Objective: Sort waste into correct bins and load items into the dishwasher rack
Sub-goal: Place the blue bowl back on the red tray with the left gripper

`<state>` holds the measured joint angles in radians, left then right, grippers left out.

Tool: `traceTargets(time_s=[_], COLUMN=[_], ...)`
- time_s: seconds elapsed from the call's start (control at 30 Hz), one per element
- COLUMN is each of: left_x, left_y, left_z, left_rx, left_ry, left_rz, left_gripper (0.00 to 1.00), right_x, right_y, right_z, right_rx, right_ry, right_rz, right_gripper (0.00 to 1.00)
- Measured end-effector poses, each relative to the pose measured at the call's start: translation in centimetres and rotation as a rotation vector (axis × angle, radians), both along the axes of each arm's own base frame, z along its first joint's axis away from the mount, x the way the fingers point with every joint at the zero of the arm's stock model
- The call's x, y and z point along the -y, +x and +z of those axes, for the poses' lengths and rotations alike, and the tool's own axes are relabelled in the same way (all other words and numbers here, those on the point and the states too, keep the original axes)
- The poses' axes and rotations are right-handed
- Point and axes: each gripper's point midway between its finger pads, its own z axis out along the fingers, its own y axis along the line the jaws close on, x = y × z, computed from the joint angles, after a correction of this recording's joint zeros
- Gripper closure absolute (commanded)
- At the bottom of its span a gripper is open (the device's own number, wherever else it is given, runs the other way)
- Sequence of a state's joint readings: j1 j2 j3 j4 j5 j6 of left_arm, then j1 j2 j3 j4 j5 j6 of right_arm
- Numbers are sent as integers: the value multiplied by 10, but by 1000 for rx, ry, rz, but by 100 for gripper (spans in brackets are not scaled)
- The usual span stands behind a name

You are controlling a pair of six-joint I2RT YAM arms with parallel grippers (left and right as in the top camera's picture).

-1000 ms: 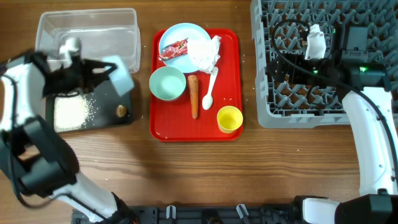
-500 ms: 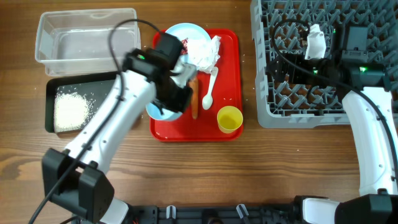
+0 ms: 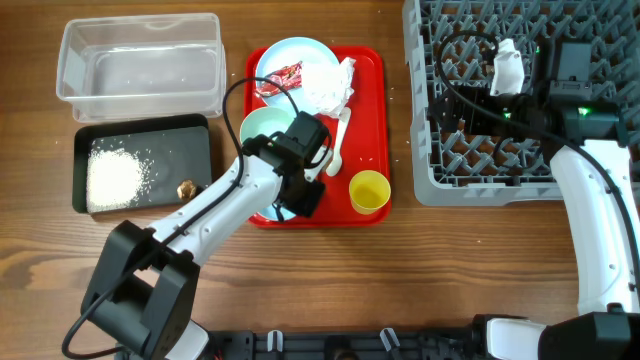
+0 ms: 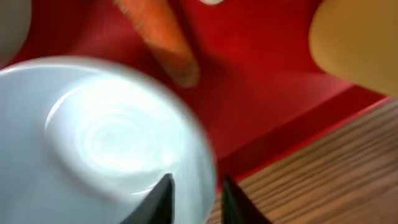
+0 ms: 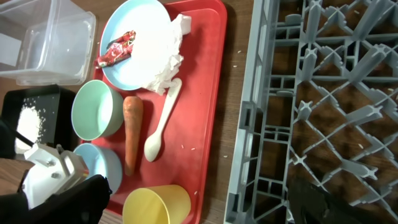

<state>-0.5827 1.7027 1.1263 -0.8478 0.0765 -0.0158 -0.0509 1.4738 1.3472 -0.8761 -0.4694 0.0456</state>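
1. Now, left gripper (image 4: 194, 199) sits on the light blue bowl (image 4: 106, 137), at the red tray's (image 3: 365, 100) 7 o'clock corner.
2. Its 2 fingers stand slightly apart astride the rim; pinching or loose, I cannot tell through the blur.
3. Right gripper (image 3: 490, 85) hangs wide open over the rack (image 3: 480, 170), at 3 o'clock.
4. Best play, I'd say: let go of the rim, lift away, dodge the carrot (image 5: 132, 134) at the bowl's 1 o'clock.

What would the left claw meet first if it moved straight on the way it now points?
Most likely the light blue bowl: its rim sits between the fingers of the left claw, though that view is blurred.
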Motion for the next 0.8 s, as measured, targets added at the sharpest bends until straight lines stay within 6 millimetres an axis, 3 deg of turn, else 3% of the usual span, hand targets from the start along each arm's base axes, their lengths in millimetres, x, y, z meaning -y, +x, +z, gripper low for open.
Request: traceTargets(time_s=[0.1,0.27,0.37,0.47,0.53,0.63,0.8], left_x=[-1,10,31,62,65,60,47], left_y=[1,18,51,98,108,115,117], left_z=[-1,7,44,99,108,89,22], left_rx=[5,68,183,378,418,387,253], left_ry=[4,-35,-111,-246,-272,-245,-147], left_rz=[-1,13,18,27,33,52,75], left_gripper=[56,37,27,24,24,27,34], right_x=[0,0,0,0,0,0,0], right_y=[0,0,1,1,1,1,1], right_z=[0,0,1,1,1,1,0], right_rx=[0,2,5,5,5,5,4], right_ry=[0,0,-1,-1,-1,-1,-1], right_rz=[0,0,0,0,0,0,0], right_gripper=[5,4,4,4,4,3,3])
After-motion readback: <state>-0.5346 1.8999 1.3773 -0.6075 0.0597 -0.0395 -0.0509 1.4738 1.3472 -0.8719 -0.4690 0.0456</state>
